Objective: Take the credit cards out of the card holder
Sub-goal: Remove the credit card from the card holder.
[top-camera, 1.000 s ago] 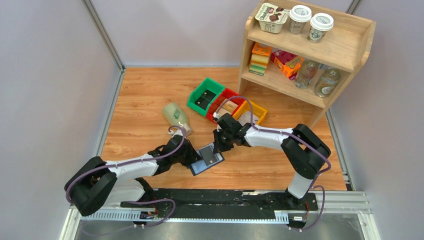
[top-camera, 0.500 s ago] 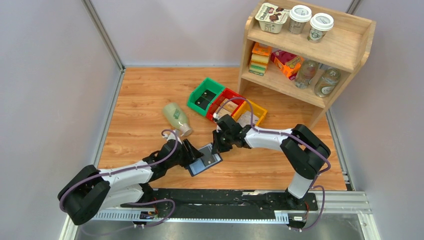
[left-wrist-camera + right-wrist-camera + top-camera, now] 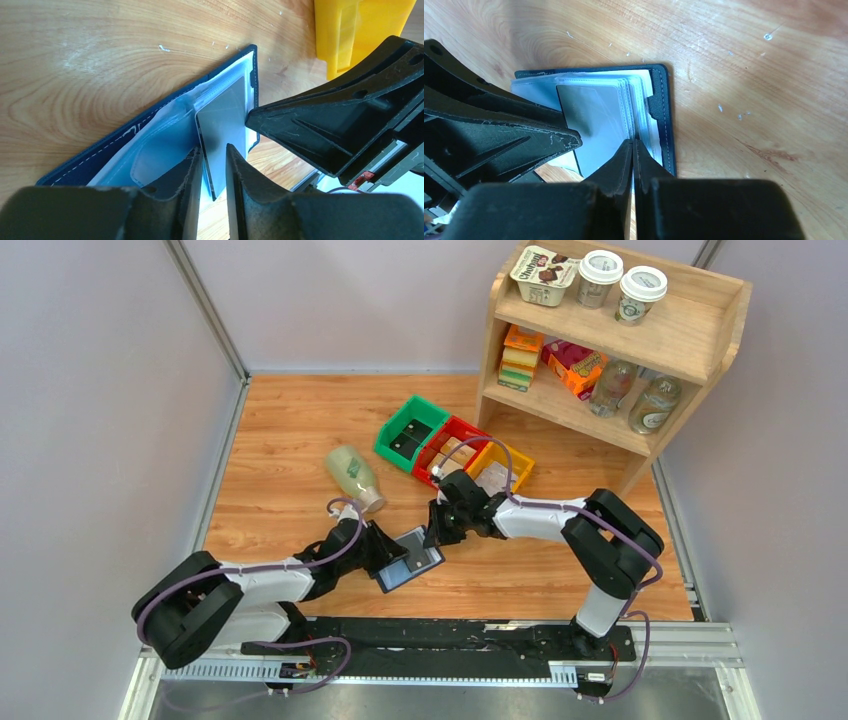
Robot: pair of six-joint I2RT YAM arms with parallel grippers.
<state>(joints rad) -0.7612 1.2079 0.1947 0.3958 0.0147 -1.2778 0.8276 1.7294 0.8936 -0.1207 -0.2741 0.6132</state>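
The navy card holder (image 3: 412, 560) lies open on the table between both grippers. In the left wrist view its clear sleeves (image 3: 160, 145) fan up, and a grey credit card (image 3: 222, 117) sticks out of one. My left gripper (image 3: 214, 150) is open. It straddles the card's near edge, which lies against one finger (image 3: 192, 165), with a gap to the other. My right gripper (image 3: 632, 142) is shut on the card holder's sleeve stack (image 3: 636, 100), next to the same credit card (image 3: 594, 120). Other cards are hidden.
A pale bottle (image 3: 353, 475) lies on its side behind the left gripper. Green (image 3: 408, 430), red (image 3: 447, 445) and yellow (image 3: 503, 465) bins sit just behind the right gripper. A wooden shelf (image 3: 620, 340) with cups, boxes and bottles stands at the back right.
My left gripper went from shut to wide open, then narrowed around the card's edge. Its wrist drew slightly back to the left. The right gripper stayed shut in place.
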